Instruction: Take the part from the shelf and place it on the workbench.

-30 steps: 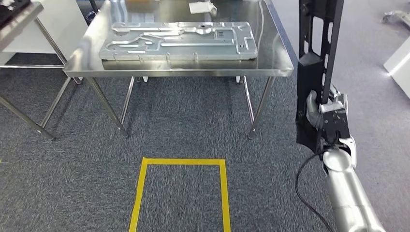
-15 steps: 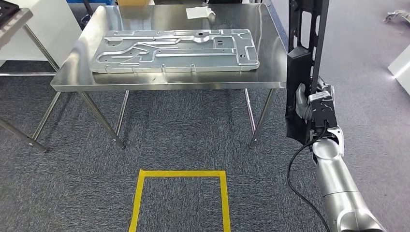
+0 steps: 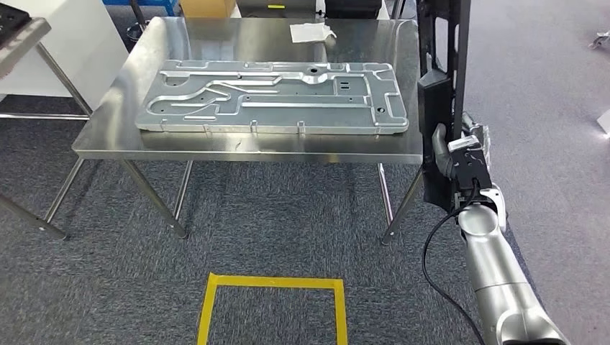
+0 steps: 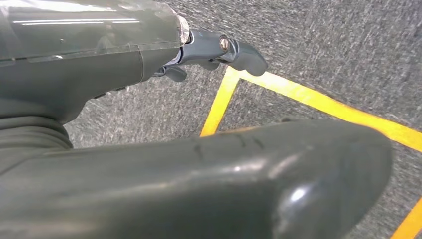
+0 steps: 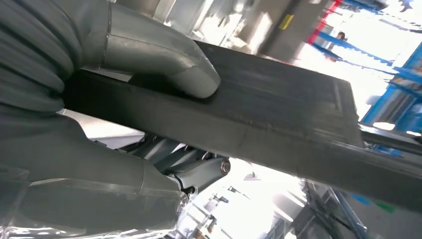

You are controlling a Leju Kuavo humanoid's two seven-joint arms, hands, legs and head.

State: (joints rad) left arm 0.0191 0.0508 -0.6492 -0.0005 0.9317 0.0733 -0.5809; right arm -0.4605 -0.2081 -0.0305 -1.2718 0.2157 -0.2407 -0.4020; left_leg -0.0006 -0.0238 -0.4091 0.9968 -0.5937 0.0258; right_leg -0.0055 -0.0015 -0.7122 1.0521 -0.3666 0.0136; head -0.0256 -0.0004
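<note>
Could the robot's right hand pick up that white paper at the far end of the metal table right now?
Probably not. The right hand grips a long black part beside the table's near right corner, so it is not free. The white paper lies toward the far edge, beyond the big metal plate.

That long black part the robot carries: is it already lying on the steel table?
No: the right hand holds the black part upright beside the steel table.

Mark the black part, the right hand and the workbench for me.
Black part (image 3: 432,108), head view, its boxy middle section.
Right hand (image 3: 447,154), head view, gripping the part's lower end.
Workbench (image 3: 237,147), head view, bare front edge.
</note>
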